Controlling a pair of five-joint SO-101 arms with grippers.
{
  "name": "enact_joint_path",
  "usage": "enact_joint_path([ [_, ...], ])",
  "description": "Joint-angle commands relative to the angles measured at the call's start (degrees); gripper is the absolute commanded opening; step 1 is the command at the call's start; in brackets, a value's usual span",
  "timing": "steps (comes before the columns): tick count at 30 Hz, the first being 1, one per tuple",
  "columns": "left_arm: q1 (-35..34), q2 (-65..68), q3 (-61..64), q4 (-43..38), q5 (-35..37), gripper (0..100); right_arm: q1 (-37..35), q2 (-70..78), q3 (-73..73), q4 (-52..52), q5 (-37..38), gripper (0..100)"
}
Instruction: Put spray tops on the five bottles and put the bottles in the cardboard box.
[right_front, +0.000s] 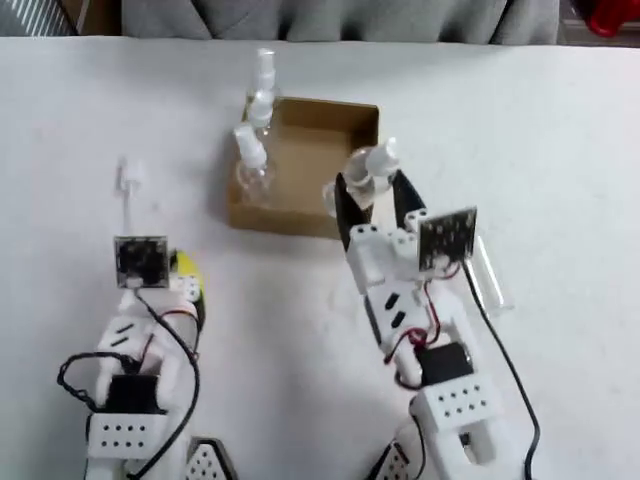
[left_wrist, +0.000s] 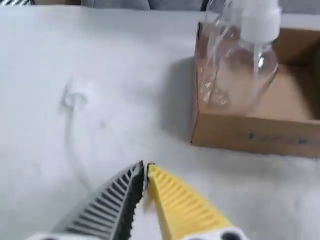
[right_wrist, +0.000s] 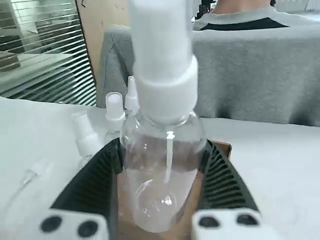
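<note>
Pinches a clear bottle (right_wrist: 161, 195) by its belly in the right hand (right_wrist: 162, 150), with black fingers (right_wrist: 95, 180) pressed to both sides. Holds it upright, long axis vertical, spray top (right_wrist: 162, 60) seated on the neck and pointing up, dip tube hanging straight down inside. Seen from above, sits at the right wall of the cardboard box (right_front: 290, 215), toward the near corner; cannot tell whether over the rim or just inside it.

Along the box's left wall, from near to far: a row of three bottles (right_front: 258, 108), each standing roughly upright with a white top on. Across the middle and right of the box, bare brown floor between that row and the held bottle. Open at the top, with low walls on all four sides.

Left of the box and well apart from it, low over the table (right_front: 560, 130): the left hand (left_wrist: 146, 169), grey and yellow fingers pressed together at the tips with nothing between them. Just ahead of it, flat on the table, a loose spray top (left_wrist: 75, 97), head toward the far side, thin tube trailing back toward the hand.

Beside the right arm, on its outer side: a lying bottle (right_front: 487, 270), on its side, long axis running near to far; cannot tell which end is the neck. Well behind the box, the table's far edge.
</note>
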Motion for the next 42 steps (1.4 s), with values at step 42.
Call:
enact_joint_path([
  [42, -1.89, -0.31, 0.09, 7.21, -13.89, 2, 6.99, 83.91, -66.55, -8.40, 1.05, 1.5],
])
